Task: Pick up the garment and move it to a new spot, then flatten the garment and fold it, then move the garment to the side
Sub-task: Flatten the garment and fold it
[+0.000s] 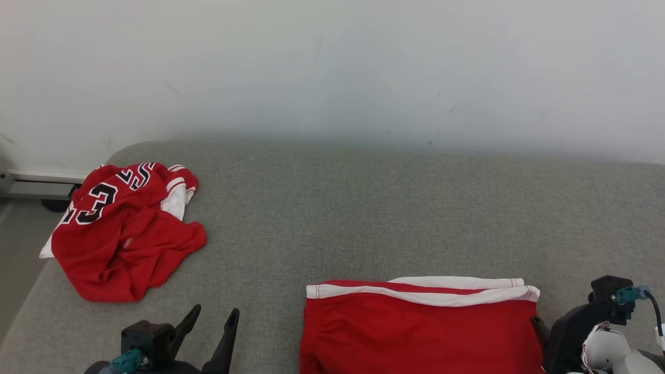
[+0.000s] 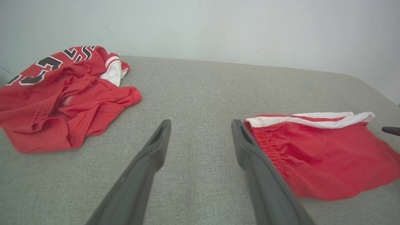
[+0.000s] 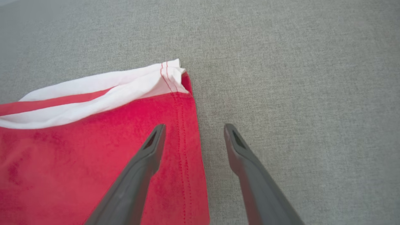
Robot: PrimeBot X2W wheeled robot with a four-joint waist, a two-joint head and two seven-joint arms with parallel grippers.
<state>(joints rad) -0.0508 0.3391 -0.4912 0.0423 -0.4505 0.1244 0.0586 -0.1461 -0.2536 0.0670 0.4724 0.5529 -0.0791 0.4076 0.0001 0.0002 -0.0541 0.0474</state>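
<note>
Grey upholstery [image 1: 332, 208] is noted under folded red shorts [image 1: 421, 327], hem stitching [image 3: 180, 131] resolved from the right wrist; left gripper [image 1: 215, 310] and right gripper [image 3: 194, 126] stand released.

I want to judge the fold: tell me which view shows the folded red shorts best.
The left wrist view: the red shorts lie almost whole there, with elastic waistband and white trim, one edge behind a left finger. The head view cuts them off at its bottom edge; the right wrist view gives their white-trimmed corner close up.
</note>
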